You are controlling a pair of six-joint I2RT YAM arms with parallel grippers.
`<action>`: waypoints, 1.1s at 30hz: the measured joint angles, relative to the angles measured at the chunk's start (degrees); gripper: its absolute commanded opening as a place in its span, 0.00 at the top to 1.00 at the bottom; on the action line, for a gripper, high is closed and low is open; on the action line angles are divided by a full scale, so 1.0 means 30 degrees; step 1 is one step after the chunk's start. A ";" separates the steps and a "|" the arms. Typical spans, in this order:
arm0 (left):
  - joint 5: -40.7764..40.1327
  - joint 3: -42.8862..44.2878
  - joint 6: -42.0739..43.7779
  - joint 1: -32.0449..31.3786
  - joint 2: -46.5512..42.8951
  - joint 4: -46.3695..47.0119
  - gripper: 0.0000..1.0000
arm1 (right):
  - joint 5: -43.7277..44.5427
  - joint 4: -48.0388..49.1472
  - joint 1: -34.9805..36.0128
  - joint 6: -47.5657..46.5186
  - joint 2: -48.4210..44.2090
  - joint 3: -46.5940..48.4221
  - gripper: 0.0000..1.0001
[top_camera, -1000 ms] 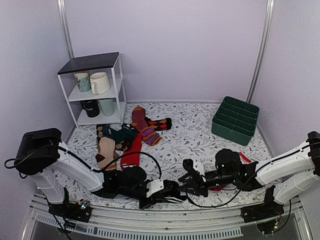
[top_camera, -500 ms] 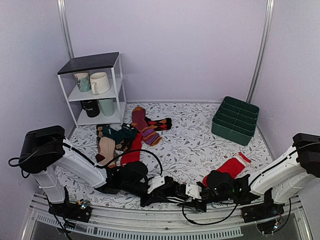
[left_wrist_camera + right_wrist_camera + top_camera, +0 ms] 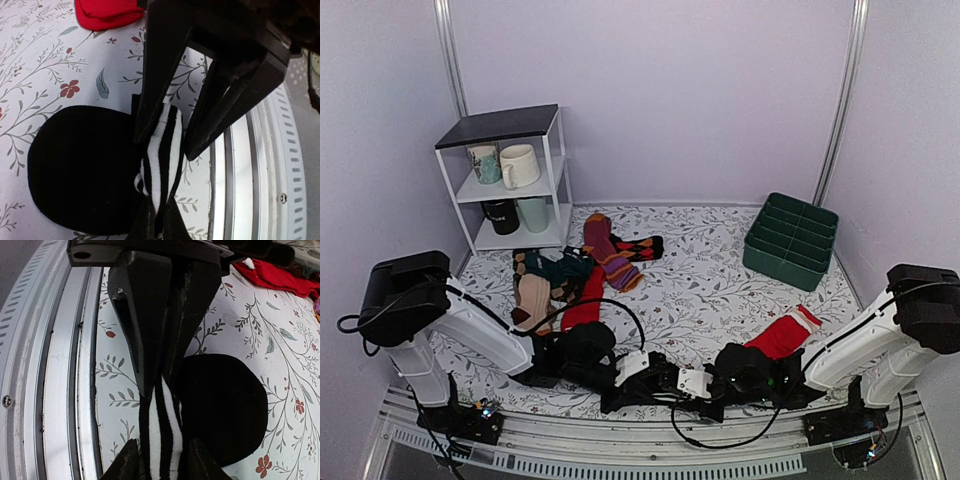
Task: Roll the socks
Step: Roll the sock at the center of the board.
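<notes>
Right pincer [image 3: 159, 382] closes around the socks' [image 3: 220, 405] striped cuff beside the rail [image 3: 50, 365]; left pincer [image 3: 166, 147] seemingly nips it, taut for rolling.

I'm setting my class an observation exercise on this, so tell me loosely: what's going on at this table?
At the near edge of the floral tablecloth, the left gripper pinches the white-striped cuff of the black socks while the right gripper closes around it. The rest of the socks lies flat on the cloth.
</notes>
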 measured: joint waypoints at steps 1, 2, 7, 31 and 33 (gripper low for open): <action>0.0015 -0.0007 0.0000 0.0007 0.0000 0.0007 1.00 | 0.0036 -0.0087 0.0000 0.0073 0.0146 0.0153 0.74; 0.0029 -0.0007 0.0000 0.0015 0.0000 0.0007 1.00 | 0.0080 -0.0197 -0.0007 0.0124 0.0284 0.0321 0.78; -0.0160 -0.0175 -0.0051 0.0058 -0.0095 0.0131 0.52 | 0.0066 -0.0831 -0.0007 0.0459 0.0699 0.1020 0.86; -0.7970 -0.4823 0.4976 -0.2725 -0.6054 0.1902 0.50 | -1.0754 -0.7155 -0.4335 0.6470 0.4466 0.6987 0.86; -0.7963 -0.4677 0.5304 -0.2754 -0.5399 0.2004 0.50 | -1.1322 -0.7927 -0.4444 0.6674 0.4794 0.7497 0.86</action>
